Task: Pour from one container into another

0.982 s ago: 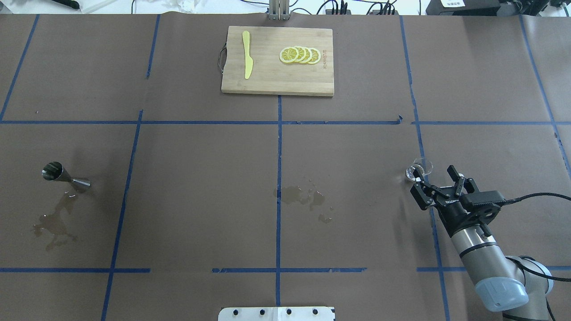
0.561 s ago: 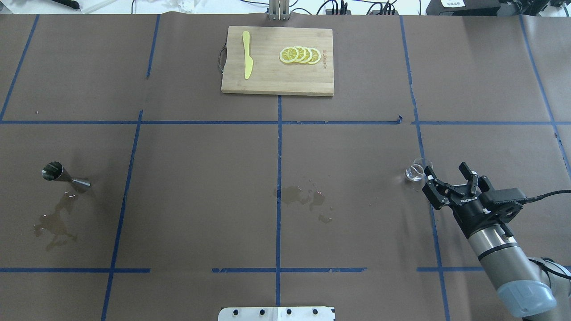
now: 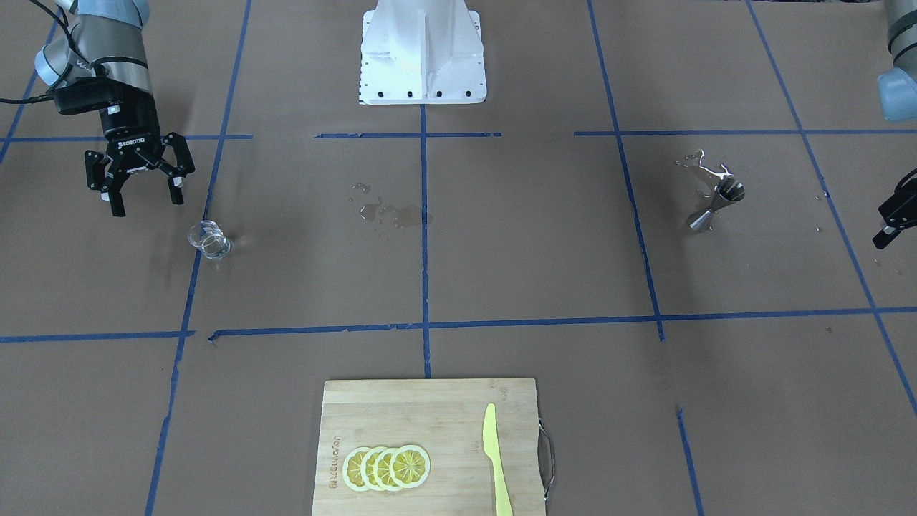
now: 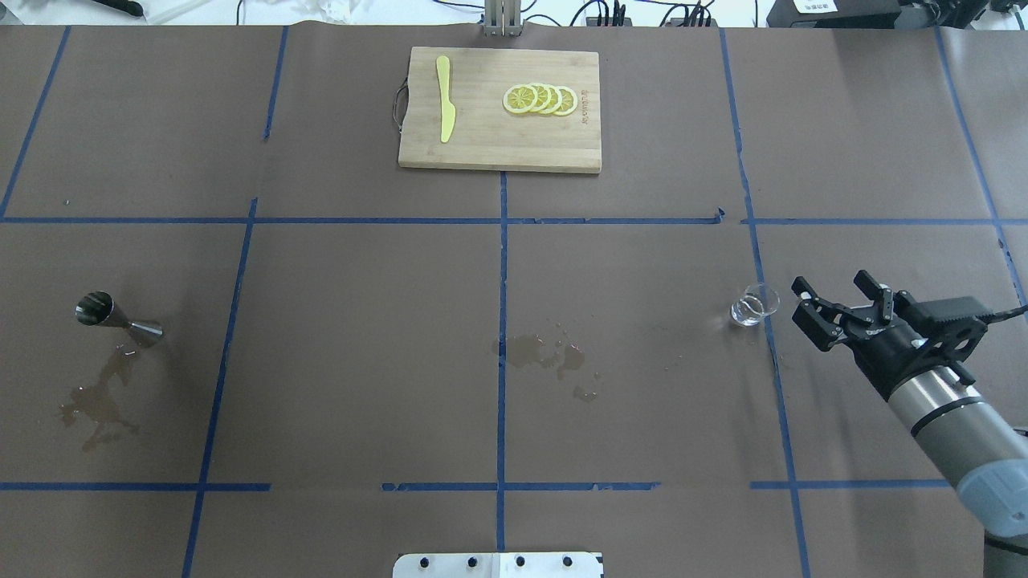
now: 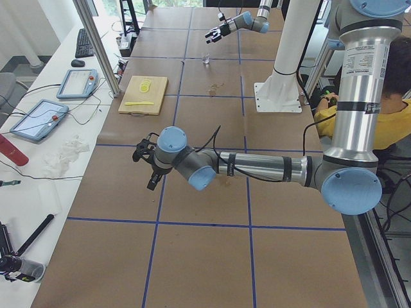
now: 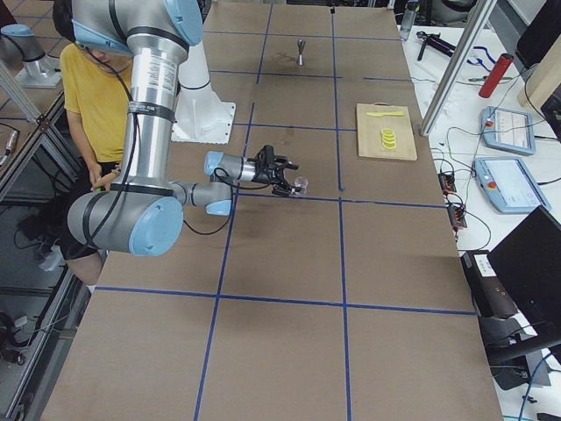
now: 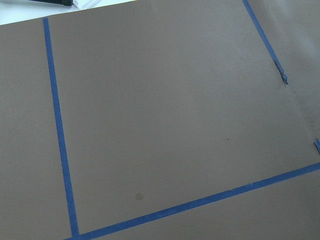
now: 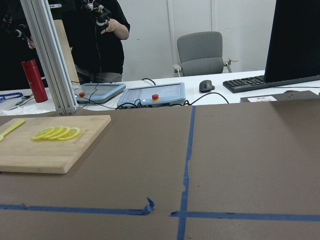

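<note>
- Right gripper [image 4: 829, 281] is spread wide, black fingers splayed and nothing between them. It hangs just beside the small clear glass cup [image 4: 753, 305], on the cup's outer side, with a gap showing between them in the overhead view.
- That cup stands upright on the brown paper-covered table [image 4: 361, 265], right at a blue tape line [image 4: 763, 321] on the robot's right side. From the front-facing camera, the cup [image 3: 209, 240] sits below and to the side of the open fingers [image 3: 117, 206], clear of them.
- Over on the far left side of the table, the small shiny steel hourglass jigger [image 4: 119, 319] stands alone, well apart from the cup.
- A brown wet patch [image 4: 96, 401] spreads on the paper right next to the jigger's foot, and a second, smaller puddle [image 4: 546, 353] lies near the table's middle line.
- Left gripper [image 3: 894, 215] only peeks in at the edge of the front-facing view, near the jigger but apart from it; I cannot tell whether it is spread or closed.
- At the far edge, a wooden cutting board [image 4: 482, 148] carries a fan of yellow lemon slices [image 4: 540, 99] and a yellow plastic knife [image 4: 444, 108].
</note>
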Robot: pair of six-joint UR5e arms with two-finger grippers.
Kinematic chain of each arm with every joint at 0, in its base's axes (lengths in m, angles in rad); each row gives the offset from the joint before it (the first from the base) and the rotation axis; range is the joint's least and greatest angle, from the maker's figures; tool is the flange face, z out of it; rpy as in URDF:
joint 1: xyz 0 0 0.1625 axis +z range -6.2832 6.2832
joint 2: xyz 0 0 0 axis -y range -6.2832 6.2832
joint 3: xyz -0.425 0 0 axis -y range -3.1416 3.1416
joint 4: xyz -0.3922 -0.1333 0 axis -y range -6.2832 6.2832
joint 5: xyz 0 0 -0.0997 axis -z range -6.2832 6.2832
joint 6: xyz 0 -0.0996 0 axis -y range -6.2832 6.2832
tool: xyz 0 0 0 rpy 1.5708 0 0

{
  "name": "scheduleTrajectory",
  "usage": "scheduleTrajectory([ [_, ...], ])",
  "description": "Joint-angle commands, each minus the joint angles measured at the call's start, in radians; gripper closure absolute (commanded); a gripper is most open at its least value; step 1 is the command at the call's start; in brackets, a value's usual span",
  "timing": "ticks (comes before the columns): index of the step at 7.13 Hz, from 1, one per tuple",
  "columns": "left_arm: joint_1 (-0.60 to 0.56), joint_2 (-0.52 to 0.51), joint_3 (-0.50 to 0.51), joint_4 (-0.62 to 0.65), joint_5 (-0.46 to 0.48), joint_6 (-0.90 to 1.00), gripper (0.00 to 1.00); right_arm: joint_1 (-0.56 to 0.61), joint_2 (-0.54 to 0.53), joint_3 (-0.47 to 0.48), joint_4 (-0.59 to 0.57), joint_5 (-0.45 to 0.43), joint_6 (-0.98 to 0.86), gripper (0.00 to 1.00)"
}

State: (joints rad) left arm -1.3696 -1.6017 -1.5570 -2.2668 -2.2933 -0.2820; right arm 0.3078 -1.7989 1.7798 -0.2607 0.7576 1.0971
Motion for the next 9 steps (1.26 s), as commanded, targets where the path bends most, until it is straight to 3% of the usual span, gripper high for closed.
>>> scheduleTrajectory([
  [1, 0.0, 0.012, 0.014, 0.003, 0.087, 0.156, 0.0, 0.252, 0.006, -0.011, -0.006, 0.316, -0.112, 0.0],
  [3, -0.003, 0.012, 0.032, 0.018, 0.087, 0.162, 0.0, 0.508, 0.024, -0.081, -0.043, 0.641, -0.262, 0.0],
  [5, -0.055, 0.005, 0.032, 0.157, 0.031, 0.175, 0.0, 0.844, 0.131, -0.201, -0.186, 1.16, -0.472, 0.0],
  [6, -0.098, 0.0, 0.034, 0.227, -0.012, 0.234, 0.0, 0.993, 0.166, -0.261, -0.306, 1.368, -0.609, 0.0],
  [7, -0.118, 0.0, 0.023, 0.339, -0.061, 0.241, 0.0, 1.072, 0.165, -0.281, -0.471, 1.484, -0.744, 0.0],
  [9, -0.118, 0.014, -0.085, 0.516, -0.072, 0.245, 0.0, 1.181, 0.161, -0.276, -0.737, 1.63, -0.987, 0.0],
])
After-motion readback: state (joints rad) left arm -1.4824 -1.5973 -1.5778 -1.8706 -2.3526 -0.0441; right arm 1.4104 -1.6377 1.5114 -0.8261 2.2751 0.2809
